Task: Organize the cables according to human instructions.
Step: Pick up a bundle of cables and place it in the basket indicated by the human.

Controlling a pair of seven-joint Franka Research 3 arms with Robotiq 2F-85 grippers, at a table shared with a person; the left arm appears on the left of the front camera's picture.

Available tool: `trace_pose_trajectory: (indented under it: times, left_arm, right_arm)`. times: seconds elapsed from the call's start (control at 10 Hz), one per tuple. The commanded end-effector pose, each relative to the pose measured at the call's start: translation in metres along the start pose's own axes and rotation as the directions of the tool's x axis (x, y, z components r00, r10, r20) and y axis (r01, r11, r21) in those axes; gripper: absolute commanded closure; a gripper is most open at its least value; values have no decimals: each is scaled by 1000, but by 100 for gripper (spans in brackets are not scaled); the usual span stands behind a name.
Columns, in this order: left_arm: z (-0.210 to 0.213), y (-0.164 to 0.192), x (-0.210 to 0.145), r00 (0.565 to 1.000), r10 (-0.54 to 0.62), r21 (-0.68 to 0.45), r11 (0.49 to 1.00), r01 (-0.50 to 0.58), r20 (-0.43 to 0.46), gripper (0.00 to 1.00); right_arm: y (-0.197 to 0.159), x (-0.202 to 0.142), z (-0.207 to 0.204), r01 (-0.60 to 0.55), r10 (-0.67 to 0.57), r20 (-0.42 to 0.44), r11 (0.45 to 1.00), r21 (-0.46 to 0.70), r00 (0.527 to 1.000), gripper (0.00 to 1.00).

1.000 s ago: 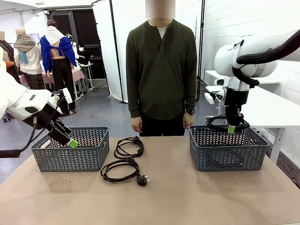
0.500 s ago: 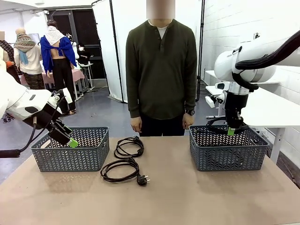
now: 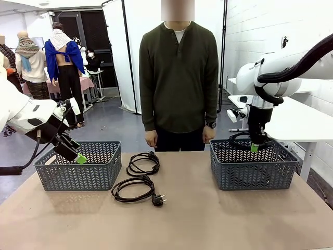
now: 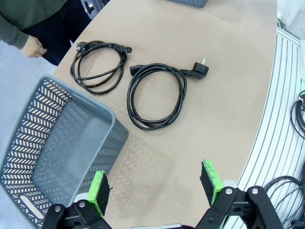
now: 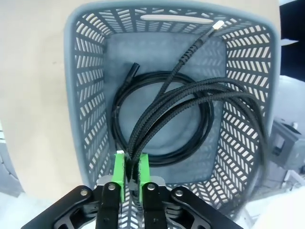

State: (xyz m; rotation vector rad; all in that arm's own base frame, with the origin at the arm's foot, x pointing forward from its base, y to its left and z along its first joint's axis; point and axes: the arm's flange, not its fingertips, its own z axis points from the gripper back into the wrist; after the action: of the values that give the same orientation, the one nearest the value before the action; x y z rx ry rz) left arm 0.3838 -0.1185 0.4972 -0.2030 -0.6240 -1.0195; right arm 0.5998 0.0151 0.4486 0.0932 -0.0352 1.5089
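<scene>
Two black cables lie coiled on the table between the baskets, one farther [image 3: 143, 162] [image 4: 99, 64] and one nearer [image 3: 133, 188] [image 4: 156, 95] with its plug on the tabletop. My right gripper [image 3: 254, 147] [image 5: 128, 169] hangs over the right basket [image 3: 253, 167] [image 5: 78, 71], shut on a braided black cable [image 5: 183, 64] whose loops [image 3: 237, 138] droop into the basket. Another cable [image 5: 116, 114] lies coiled on that basket's floor. Over the near corner of the left basket [image 3: 78, 167] [image 4: 52, 148], my left gripper [image 3: 74, 152] [image 4: 155, 188] is open and holds nothing.
The person [image 3: 179, 78] stands at the far edge of the table with arms down, one hand [image 4: 33, 46] near the farther cable. The left basket looks empty inside. Bare tabletop stretches along the near side.
My right arm has shifted slightly to the left and its gripper has sunk a little toward the right basket, still holding the cable. The left arm and the table cables have not moved.
</scene>
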Motion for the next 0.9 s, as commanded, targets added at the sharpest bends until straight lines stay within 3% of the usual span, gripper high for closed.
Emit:
trace_pose_trajectory:
  times: [0.0,0.3,0.8]
  left_arm:
    - [-1,4,-3,1000,-9,-20,1000,10,14,0]
    - [-1,4,-3,1000,-9,-20,1000,10,14,0]
    - [-1,4,-3,1000,-9,-20,1000,10,14,0]
  right_arm:
    - [-8,-3,0,-8,8,6,1000,-19,1000,61]
    - [-9,-1,0,7,-6,10,1000,-10,1000,3]
    - [-8,2,8,24,-25,20,1000,19,999,0]
